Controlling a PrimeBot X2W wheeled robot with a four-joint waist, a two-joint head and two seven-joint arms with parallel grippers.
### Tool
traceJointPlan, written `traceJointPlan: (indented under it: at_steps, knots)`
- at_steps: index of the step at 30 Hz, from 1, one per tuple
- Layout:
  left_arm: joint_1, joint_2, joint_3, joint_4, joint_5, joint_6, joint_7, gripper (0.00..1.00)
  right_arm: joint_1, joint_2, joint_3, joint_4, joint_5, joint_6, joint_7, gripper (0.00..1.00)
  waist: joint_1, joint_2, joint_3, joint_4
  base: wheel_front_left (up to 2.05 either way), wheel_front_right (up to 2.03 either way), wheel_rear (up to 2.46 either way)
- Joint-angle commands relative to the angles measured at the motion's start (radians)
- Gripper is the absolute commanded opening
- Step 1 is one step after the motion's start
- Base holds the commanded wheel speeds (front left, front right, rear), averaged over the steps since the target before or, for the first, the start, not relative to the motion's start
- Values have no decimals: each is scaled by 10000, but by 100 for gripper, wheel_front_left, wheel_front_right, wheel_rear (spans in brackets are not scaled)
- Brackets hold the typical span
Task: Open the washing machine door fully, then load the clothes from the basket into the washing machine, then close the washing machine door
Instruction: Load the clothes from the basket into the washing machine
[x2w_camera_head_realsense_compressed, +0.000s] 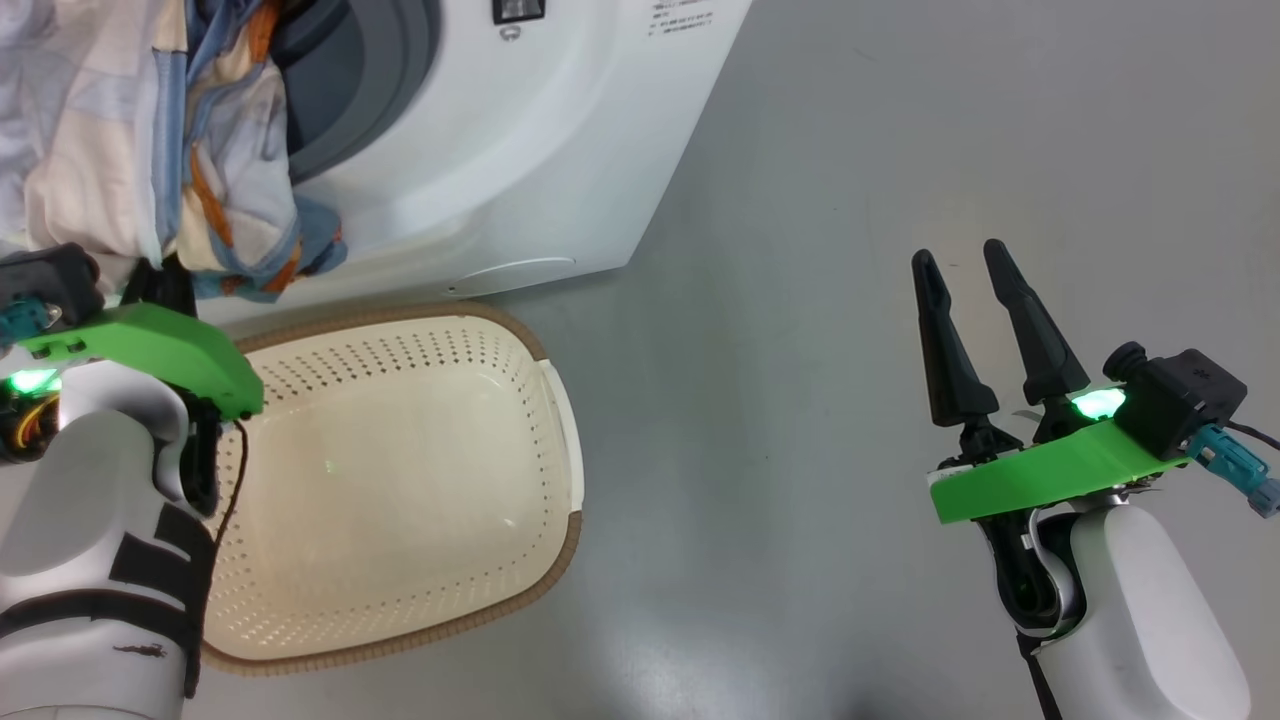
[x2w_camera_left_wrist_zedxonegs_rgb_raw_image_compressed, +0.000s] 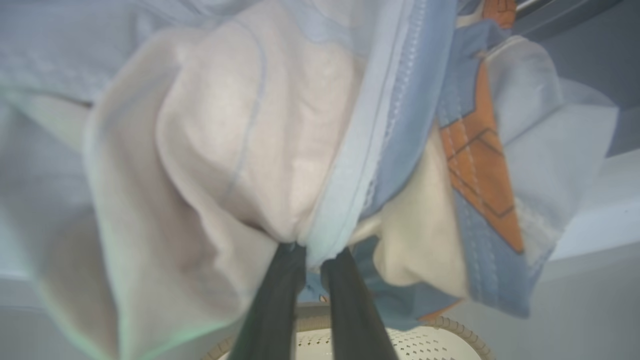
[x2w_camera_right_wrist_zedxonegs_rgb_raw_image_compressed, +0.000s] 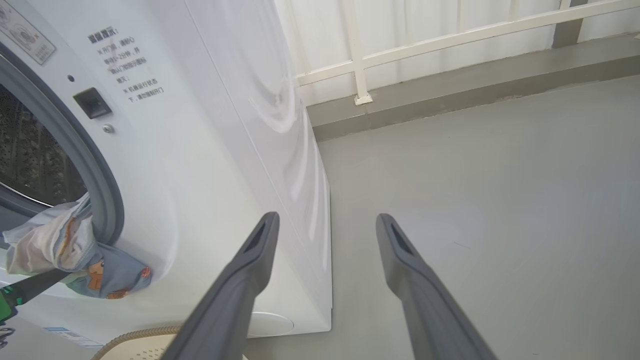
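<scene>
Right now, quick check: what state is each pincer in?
Left pincer: closed, pinching a fold of the clothes.
Right pincer: open, holding nothing.

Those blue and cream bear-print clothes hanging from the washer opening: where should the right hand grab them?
Probably the lowest blue fold of the blue and cream bear-print clothes, approached from the robot's right: it droops free below the grey rubber gasket against the white washing machine front, while the left hand pinches the bundle's underside.
</scene>
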Motion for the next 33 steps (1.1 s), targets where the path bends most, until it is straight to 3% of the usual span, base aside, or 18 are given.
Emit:
traceJointPlan:
  at_steps: [1, 7, 18, 23, 33]
  knots:
    - [-126, 354, 120, -157, -78, -34, -125, 0, 7, 15, 168, -229, -65, 16, -48, 100, 0, 0, -18, 38, 0, 0, 0]
    - [166, 415, -74, -683, -166, -62, -137, 0, 0, -7, 156, -209, -50, 16, -48, 100, 0, 0, -61, 158, 0, 0, 0]
    - [887, 568, -528, -3699, -752, -67, -139, 0, 60, -17, 172, -176, -12, 16, -48, 100, 0, 0, -133, 335, 0, 0, 0]
    - [36, 817, -559, -3575, -854, -68, 249, 0, -58, -16, 278, -226, 8, 16, -48, 100, 0, 0, 127, 242, 0, 0, 0]
    - [-2883, 1311, -805, -1658, -423, 185, 883, 0, -240, 105, 319, -367, 51, 16, -48, 100, 0, 0, 1160, -499, 0, 0, 0]
